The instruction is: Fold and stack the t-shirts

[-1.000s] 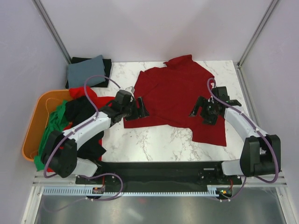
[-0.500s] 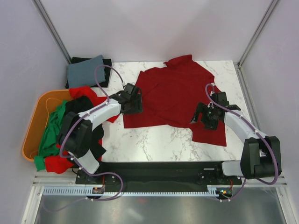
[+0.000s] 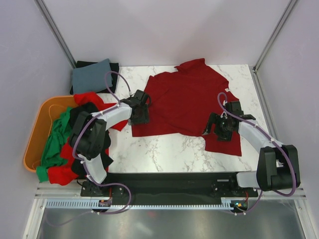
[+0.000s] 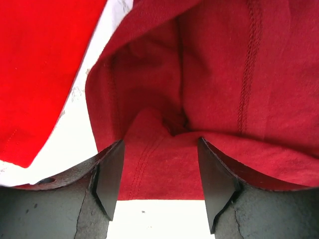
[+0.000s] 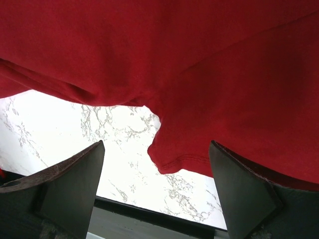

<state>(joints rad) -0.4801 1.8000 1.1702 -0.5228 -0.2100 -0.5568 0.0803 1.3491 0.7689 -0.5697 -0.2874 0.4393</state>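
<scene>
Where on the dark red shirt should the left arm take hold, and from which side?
On the dark red shirt, grip the bunched hem at its left edge. The cloth seems to hump up off the table there, while the middle lies flat. Come in low from the left with the jaws straddling the hump, as the left gripper stands now, open.

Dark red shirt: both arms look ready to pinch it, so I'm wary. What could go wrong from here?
The left pincer straddles a bunched corner of the dark red shirt; it may catch extra layers.
The right pincer frames only a hem tip; it might slip.
The bright red shirt lies close and could snag.
</scene>
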